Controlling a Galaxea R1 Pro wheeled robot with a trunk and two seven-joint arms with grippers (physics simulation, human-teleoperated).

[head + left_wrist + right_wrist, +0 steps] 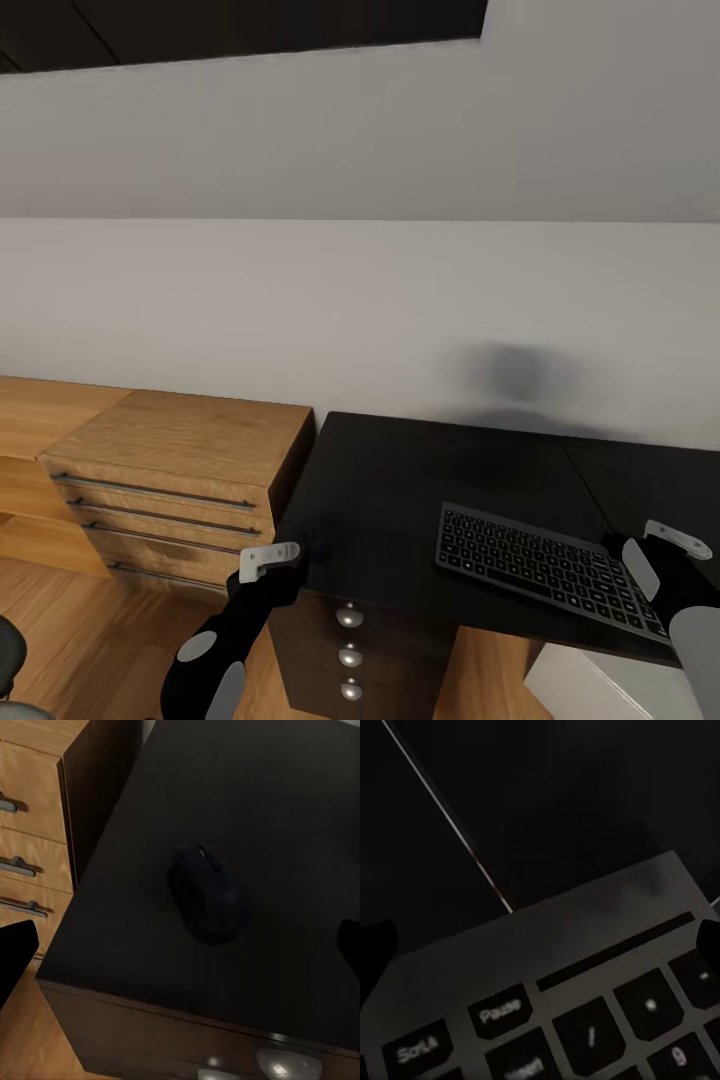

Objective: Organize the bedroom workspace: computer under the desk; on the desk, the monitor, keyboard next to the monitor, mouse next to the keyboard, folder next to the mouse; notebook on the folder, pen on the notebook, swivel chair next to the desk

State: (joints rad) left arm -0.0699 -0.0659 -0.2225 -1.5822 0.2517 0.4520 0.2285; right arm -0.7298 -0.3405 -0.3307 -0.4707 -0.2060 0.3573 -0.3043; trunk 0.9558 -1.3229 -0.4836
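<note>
Keyboard flat near table front edge; mouse by left corner beneath left tool, spread apart to grasp; right tool likewise apart over keyboard corner

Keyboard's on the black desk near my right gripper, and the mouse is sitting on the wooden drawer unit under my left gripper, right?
Not quite. The mouse lies on the black desk, near its corner beside the wooden drawer unit, as the left wrist view shows. The keyboard is on the desk near the right gripper, and the left gripper hangs over the mouse.
</note>
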